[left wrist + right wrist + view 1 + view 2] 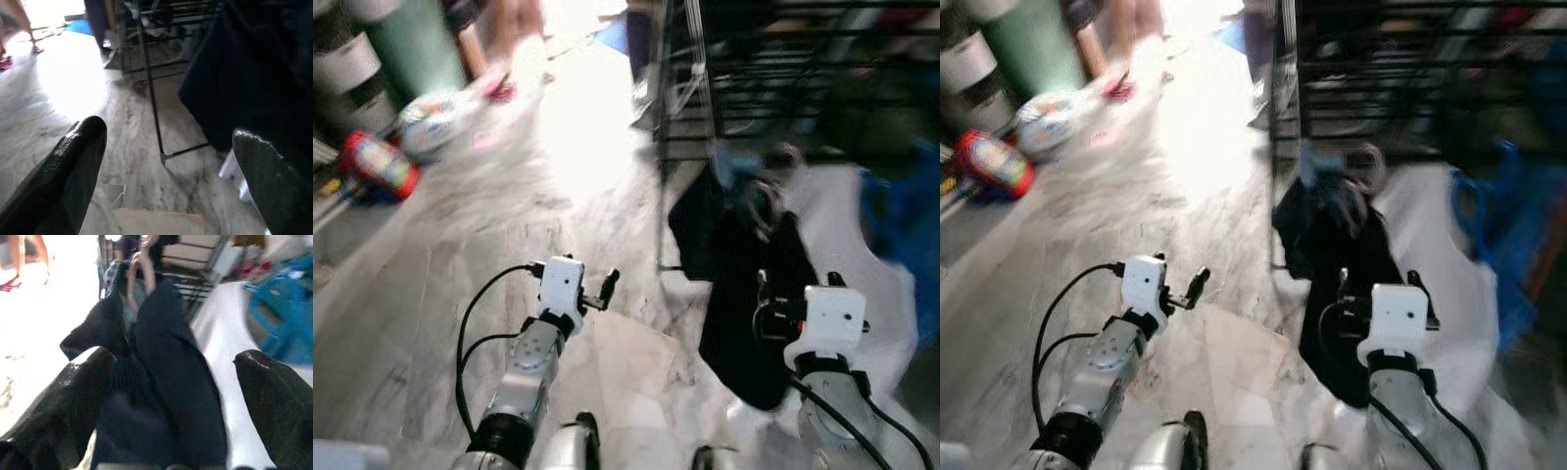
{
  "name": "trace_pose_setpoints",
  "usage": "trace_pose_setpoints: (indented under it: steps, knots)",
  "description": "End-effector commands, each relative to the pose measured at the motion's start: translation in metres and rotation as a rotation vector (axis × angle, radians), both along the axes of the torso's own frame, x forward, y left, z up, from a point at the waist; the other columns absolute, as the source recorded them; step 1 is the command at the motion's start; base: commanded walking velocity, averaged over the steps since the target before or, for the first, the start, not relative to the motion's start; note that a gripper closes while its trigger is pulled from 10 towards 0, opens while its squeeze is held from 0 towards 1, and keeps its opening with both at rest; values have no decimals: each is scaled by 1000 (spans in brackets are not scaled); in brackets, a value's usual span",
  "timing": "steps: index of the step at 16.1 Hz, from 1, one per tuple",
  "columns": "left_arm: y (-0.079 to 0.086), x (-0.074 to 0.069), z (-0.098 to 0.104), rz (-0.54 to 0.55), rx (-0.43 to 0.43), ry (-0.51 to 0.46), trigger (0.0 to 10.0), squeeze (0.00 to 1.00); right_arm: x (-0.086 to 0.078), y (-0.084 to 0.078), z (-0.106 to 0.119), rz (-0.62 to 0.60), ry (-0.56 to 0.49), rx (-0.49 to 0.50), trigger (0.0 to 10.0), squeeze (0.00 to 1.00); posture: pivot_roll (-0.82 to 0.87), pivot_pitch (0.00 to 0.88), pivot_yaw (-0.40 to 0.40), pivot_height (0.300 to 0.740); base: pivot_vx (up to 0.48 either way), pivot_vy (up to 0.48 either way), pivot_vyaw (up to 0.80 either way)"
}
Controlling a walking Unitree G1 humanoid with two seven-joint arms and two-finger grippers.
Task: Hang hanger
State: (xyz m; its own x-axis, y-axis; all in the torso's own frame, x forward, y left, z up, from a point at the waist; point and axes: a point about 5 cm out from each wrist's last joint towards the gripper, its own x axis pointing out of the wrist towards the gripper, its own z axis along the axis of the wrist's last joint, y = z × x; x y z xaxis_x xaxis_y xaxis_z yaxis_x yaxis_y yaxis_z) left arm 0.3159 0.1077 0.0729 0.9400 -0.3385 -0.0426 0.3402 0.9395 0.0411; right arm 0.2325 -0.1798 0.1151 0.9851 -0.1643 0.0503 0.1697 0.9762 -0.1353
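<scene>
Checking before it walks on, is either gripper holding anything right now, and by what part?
Nothing is held. The left gripper is open over bare floor; the right gripper is open, with the dark garment lying between its fingers, ungripped.

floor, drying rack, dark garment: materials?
Floor: looks like polished marble or marble-look tile, grey veining with glare from the doorway. Drying rack: thin black rods, probably painted or coated metal. Dark garment: soft black fabric, draped in folds with a ribbed knit edge; fibre unclear. It lies in front of the open right gripper.

I've got heavy motion blur in both eye views; daylight from far centre blows out the marble floor [578, 127]. Rack [783, 69] far right sits dim, wrist views soft.
</scene>
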Motion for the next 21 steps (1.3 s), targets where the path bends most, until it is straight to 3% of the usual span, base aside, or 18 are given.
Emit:
trace_pose_setpoints:
  steps: [1, 10, 16, 21]
  knots:
    - [2, -4, -6, 12, 6, 19, 10000, 0, 3, 1, 5, 12, -17, -10, 10000, 0, -94, 176, 73, 740, -345, 0, 0]
    - [-3, -3, -8, 3, 10, 18, 10000, 0, 6, 1, 5, 16, -17, -19, 10000, 0, -98, 169, 67, 740, -328, 0, 0]
    - [-6, -3, -7, -28, 1, 5, 10000, 0, 9, 4, 6, 37, -21, -26, 10000, 0, -98, 162, 62, 740, 0, 0, 0]
    - [-9, -4, -8, -42, -6, 4, 10000, 0, 10, 5, 5, 44, -17, -22, 10000, 0, -99, 162, 59, 740, 0, -307, 0]
